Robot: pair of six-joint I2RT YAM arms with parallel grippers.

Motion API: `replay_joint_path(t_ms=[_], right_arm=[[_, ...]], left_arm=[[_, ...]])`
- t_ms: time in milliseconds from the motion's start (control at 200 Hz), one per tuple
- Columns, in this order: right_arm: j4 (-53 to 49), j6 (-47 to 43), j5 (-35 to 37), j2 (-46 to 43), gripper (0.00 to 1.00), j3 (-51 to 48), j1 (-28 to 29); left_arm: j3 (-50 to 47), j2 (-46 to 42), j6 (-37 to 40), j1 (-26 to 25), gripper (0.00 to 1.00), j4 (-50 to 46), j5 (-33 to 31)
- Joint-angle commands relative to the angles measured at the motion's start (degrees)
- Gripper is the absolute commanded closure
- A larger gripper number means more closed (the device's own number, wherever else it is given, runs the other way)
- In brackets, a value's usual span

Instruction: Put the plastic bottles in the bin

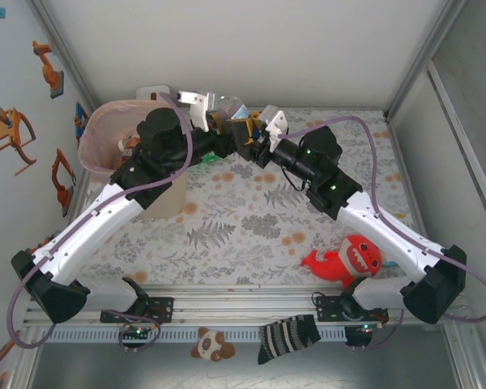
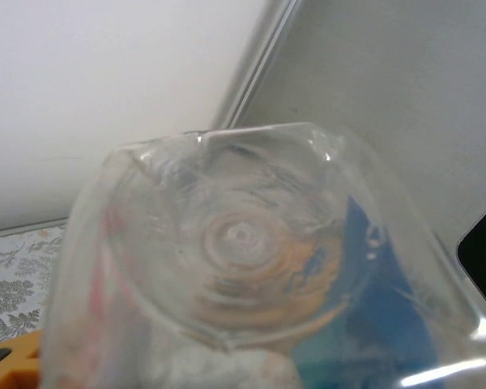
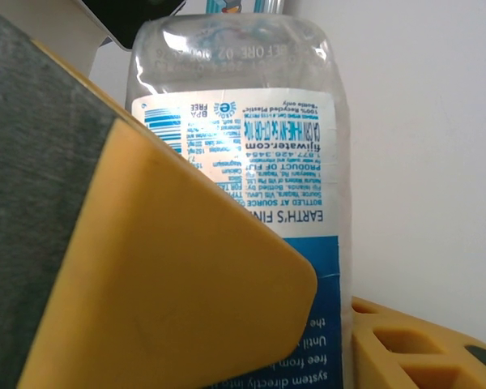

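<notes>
A yellow finger pad [image 3: 162, 267] of the right gripper [image 1: 245, 130] takes up the lower left of the right wrist view. Pressed against it is the bottle [image 3: 243, 162], with the second finger at the lower right of the frame, so this gripper is clamped on the bottle across its labelled body. In the left wrist view the bottle's clear base sits right at the lens in the centre of the frame, with an orange finger [image 2: 12, 365] at the lower left corner. I cannot tell whether the left gripper [image 1: 217, 120] has closed on it.

I judge the bottle light and probably empty, since nothing shows inside the clear wall. The thin plastic should give under a squeeze and the smooth wall is likely slippery. The flat labelled sides are the best place to grip, across the middle of the body, because the rounded shoulder offers less hold.

It is a clear, squarish bottle with soft corners. The label is white with small blue print and a barcode, running into a solid blue band. The base is moulded in rings.

From above, a small brown and white toy [image 1: 212, 344] and a striped sock [image 1: 287, 336] lie at the bottom of the frame. A red plush toy [image 1: 348, 259] rests on the fern-patterned table [image 1: 227, 235] at the lower right. Both grippers meet at the upper centre, holding the bottle above the table. The bin [image 1: 97, 113] stands at the upper left, just beside the left arm, and something already lies inside it.
</notes>
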Motion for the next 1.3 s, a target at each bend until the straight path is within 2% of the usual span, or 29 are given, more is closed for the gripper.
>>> replay_joint_path(t_ms=[0,240,486,706,986,1292], right_arm=[[2.06,0.06,0.75,-1.71,0.52,0.81,0.57],[1.18,-0.28,0.13,-1.66,0.50,1.05,0.80],[-0.62,-0.47,-0.92,-2.47,0.33,1.29,1.35],[-3.76,-1.46,-1.63,-4.85,0.31,0.87,2.37],[-9.80,-3.35,-0.87,-8.30,0.31,0.48,4.05],[-12.59,-4.41,1.53,-10.50,0.31,-0.41,4.28]], left_arm=[[1.33,-1.18,1.29,-0.58,0.45,1.73,1.24],[1.49,-1.88,2.99,-0.53,0.48,0.69,0.57],[2.49,-2.99,5.75,-0.25,0.48,-1.72,-1.23],[3.56,-3.58,7.32,1.21,0.48,-4.68,-1.56],[7.60,-4.15,11.15,7.84,0.48,-14.24,-1.97],[16.05,-3.19,19.99,17.15,0.48,-32.10,-6.23]])
